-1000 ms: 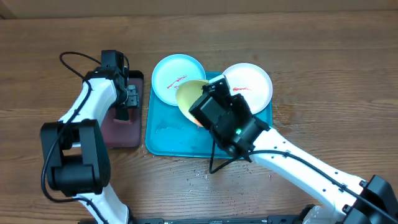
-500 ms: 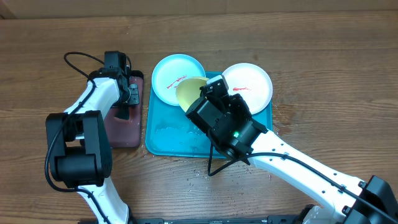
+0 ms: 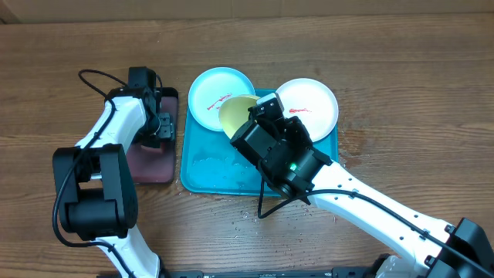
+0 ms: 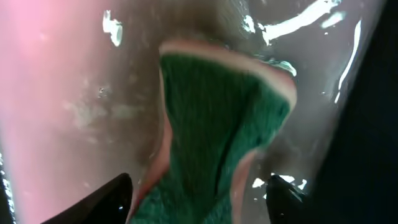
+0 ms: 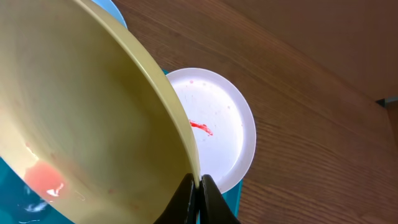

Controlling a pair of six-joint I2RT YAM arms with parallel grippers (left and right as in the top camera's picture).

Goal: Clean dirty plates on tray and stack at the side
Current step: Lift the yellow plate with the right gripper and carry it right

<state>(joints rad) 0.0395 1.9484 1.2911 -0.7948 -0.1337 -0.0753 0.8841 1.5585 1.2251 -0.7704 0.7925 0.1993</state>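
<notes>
Tabletop of brown wood grain (image 3: 401, 77) carries all items.

1. Far left: a small black-rimmed pinkish rectangular tray (image 3: 147, 166) lies on the tabletop, its surface wet and glossy in the left wrist view. The left gripper (image 3: 154, 127) points down over the far half of this tray. Its jaws are open around a green scouring sponge with a pale pink backing (image 4: 217, 124). The sponge is creased along its middle and rests against the wet tray surface.

2. Centre: a large turquoise rectangular plastic tray with rounded corners (image 3: 208, 174) lies just beside the pinkish tray. A wet film shows on its near-left floor.

3. A light blue round plastic plate (image 3: 204, 93) sits over the far-left corner of the turquoise tray, with part of its rim overhanging the tabletop. It bears a thin red smear near its middle.

4. A yellow-green round plastic plate (image 3: 235, 116) is held tilted above the turquoise tray, overlapping the near-right edge of the light blue plate. The right gripper (image 5: 198, 186) has its jaws nearly together, pinching the rim of this plate. An orange-pink blot shows on the plate's inner face in the right wrist view.

5. Right: a white round plastic plate (image 3: 309, 104) lies flat over the far-right corner of the turquoise tray, overhanging the tabletop. It carries a red smear and small specks.

6. Small pale specks lie on the tabletop just beside the near edge of the turquoise tray.
</notes>
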